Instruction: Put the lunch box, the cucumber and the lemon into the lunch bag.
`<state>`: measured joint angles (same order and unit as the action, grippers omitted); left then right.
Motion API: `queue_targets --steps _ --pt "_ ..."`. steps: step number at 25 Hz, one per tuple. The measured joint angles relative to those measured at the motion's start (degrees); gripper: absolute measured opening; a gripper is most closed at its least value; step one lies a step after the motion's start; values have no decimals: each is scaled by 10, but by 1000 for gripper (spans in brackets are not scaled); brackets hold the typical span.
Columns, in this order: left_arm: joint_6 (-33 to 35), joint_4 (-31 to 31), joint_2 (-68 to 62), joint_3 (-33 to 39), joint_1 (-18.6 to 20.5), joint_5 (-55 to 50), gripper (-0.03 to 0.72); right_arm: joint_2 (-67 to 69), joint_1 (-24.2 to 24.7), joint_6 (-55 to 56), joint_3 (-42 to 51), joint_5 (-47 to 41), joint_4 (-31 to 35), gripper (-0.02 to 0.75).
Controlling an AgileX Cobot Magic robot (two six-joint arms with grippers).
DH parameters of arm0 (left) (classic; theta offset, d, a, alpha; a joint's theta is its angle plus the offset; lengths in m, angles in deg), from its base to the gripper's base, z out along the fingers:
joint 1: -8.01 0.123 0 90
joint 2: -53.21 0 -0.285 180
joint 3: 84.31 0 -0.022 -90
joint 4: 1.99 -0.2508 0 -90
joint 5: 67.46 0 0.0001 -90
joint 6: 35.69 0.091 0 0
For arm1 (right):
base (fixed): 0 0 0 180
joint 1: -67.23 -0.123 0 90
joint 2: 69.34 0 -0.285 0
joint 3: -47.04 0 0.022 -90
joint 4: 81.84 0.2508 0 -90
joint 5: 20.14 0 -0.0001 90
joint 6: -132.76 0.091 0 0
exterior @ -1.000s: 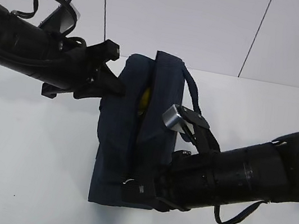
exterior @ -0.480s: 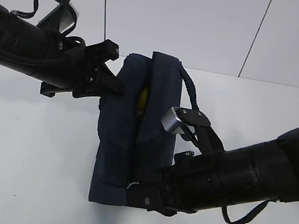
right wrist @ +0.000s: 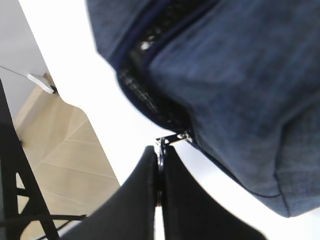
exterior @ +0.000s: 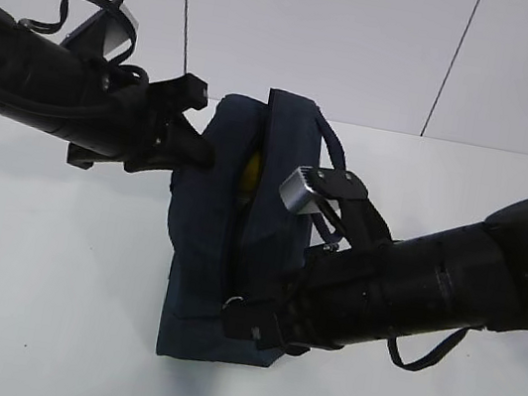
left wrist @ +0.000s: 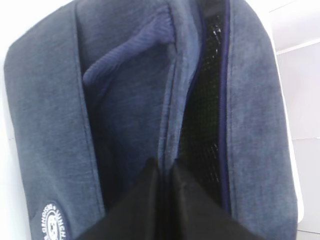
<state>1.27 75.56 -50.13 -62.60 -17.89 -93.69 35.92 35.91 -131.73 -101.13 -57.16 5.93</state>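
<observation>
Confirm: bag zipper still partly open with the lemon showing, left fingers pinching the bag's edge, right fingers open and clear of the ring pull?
Not quite. The right fingers are shut on the ring pull, as the right wrist view shows. The rest stands: lunch bag partly unzipped, lemon showing, left fingers pinching the bag's edge.

Upright navy lunch bag (exterior: 215, 220), lemon (exterior: 251, 173) inside

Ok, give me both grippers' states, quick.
Left gripper: shut on the lunch bag fabric edge.
Right gripper: shut on the zipper ring pull.
</observation>
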Motion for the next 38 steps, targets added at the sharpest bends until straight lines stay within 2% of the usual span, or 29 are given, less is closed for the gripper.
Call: queue_targets --steps 12,38 --pt "0 -6 0 0 0 24 8 -49 0 3 -3 10 -84 20" --pt "0 -24 0 0 0 28 8 -55 0 -6 -49 6 -102 20"
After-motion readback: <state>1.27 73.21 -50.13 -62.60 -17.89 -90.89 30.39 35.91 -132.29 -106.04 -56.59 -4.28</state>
